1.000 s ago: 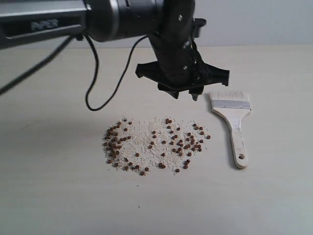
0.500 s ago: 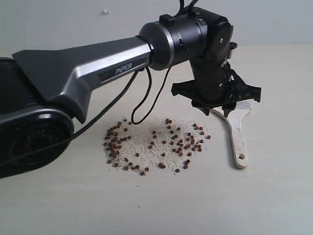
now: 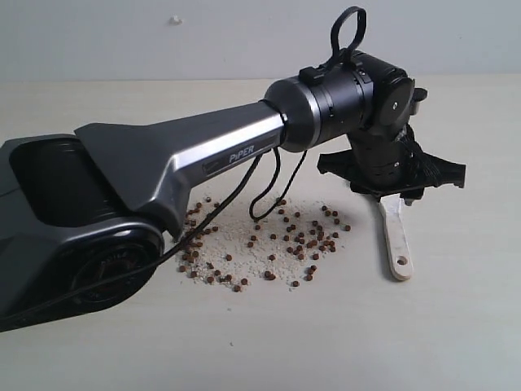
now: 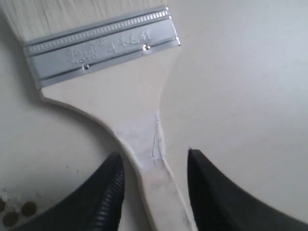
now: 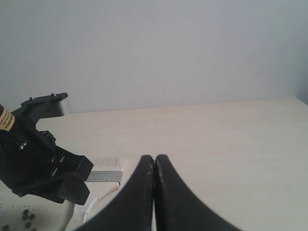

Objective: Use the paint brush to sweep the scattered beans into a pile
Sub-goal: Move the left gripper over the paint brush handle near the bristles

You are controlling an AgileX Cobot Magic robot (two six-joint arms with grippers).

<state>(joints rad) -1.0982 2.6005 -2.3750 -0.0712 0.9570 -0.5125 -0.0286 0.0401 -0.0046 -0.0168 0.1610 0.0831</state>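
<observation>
The beans (image 3: 269, 240) lie spread in a loose patch among pale crumbs on the table; no compact pile is in view. The paint brush (image 3: 396, 240) lies flat to the right of them, with its head hidden under my left arm's wrist. My left gripper (image 3: 392, 195) hangs over the brush's neck. In the left wrist view it (image 4: 153, 154) is open, with one finger on each side of the cream handle (image 4: 144, 139), just below the silver ferrule (image 4: 101, 48). My right gripper (image 5: 154, 159) is shut on nothing, away from the brush (image 5: 103, 176).
The pale table (image 3: 456, 326) stretches bare in front of and to the right of the brush. The left arm's black cable (image 3: 264, 191) loops down over the far edge of the bean patch. A few beans (image 5: 26, 214) show in the right wrist view.
My left arm has swung right from above the beans' far edge to the brush and come down. It now covers the brush head, with the open fingers either side of the neck.
</observation>
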